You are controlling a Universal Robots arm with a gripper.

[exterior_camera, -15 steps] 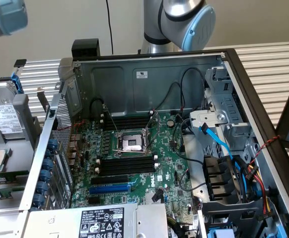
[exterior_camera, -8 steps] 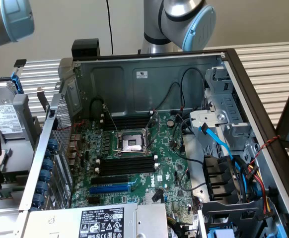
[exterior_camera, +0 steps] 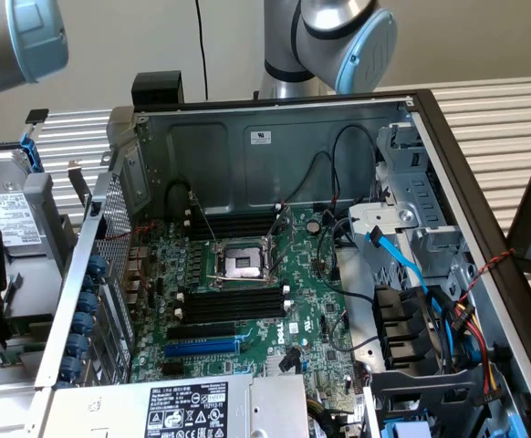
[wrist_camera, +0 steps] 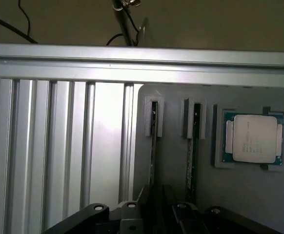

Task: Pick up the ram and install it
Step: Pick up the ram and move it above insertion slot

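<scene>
Two ram sticks stand on edge in the slots of a grey holder [wrist_camera: 176,170] on a ribbed metal table. One ram [wrist_camera: 153,146] is nearer the holder's edge, the other ram [wrist_camera: 191,146] is nearer a processor chip. My gripper [wrist_camera: 164,197] hangs just over the near ends of the two sticks. Its dark fingers are open and hold nothing. In the exterior view the arm's wrist end [exterior_camera: 10,214] is at the left edge, outside the open computer case. On the motherboard [exterior_camera: 311,319], black memory slots [exterior_camera: 234,301] lie beside the processor socket [exterior_camera: 243,265].
A processor chip [wrist_camera: 253,139] rests in a recess of the holder beside the sticks. An aluminium rail [wrist_camera: 132,61] runs past the holder's far end. Inside the case are a blue expansion slot [exterior_camera: 202,347], loose cables [exterior_camera: 411,274] and a drive cage [exterior_camera: 411,173].
</scene>
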